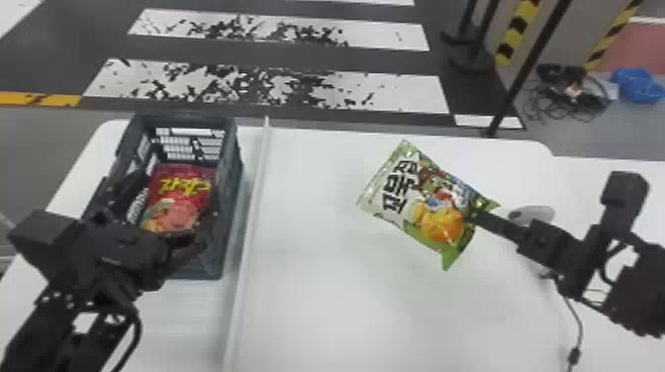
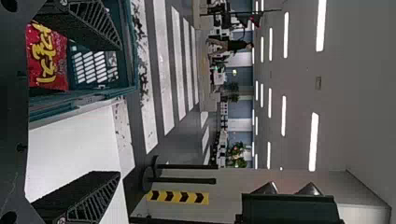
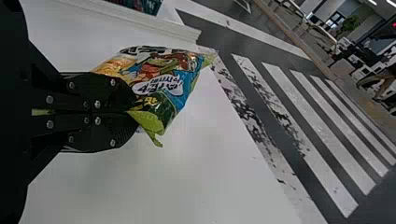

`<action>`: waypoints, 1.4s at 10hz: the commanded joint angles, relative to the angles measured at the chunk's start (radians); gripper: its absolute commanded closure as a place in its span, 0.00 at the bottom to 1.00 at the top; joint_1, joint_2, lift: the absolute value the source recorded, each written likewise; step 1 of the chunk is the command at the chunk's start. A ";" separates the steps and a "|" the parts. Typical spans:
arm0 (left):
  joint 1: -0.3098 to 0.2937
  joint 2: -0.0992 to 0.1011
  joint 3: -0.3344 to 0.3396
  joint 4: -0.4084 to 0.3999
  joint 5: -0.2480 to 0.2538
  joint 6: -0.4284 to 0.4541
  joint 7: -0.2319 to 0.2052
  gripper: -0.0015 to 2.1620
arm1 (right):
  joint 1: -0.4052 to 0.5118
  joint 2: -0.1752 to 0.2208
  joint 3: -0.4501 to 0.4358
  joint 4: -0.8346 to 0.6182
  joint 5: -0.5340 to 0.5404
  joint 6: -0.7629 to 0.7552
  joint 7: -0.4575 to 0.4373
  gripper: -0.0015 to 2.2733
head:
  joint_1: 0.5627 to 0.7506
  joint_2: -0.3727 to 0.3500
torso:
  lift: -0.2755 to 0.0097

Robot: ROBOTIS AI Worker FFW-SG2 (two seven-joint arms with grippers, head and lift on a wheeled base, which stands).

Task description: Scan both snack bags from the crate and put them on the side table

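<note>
Head view, fwiw: your right gripper [image 1: 471, 216] is pinching the green snack bag [image 1: 420, 200] at one end, rest of it sticking out toward 10 o'clock

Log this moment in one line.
right gripper: holding green bag | left gripper: open, at crate | red bag: inside crate
</note>
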 commanded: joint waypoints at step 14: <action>-0.018 0.003 -0.010 0.021 0.017 -0.003 0.001 0.02 | 0.247 -0.168 0.936 0.040 1.495 -0.508 -0.360 0.00 | 0.70 0.53 | 0.66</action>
